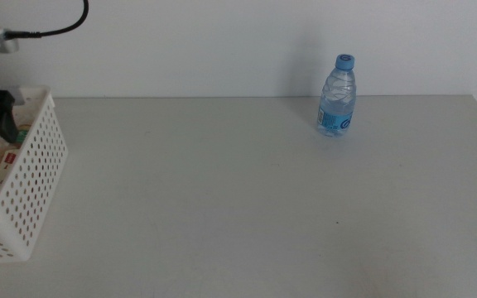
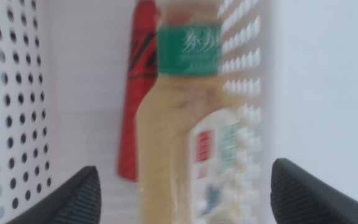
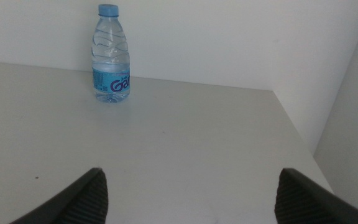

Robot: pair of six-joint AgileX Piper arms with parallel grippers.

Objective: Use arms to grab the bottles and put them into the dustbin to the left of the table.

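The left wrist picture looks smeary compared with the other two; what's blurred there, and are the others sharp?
Left wrist view: the tea bottle is smeared, its label unreadable, inside the dustbin next to the red can. Right wrist view: sharp, the water bottle crisp with a faint shadow. Middle view: evenly lit, soft, no glare on the table.
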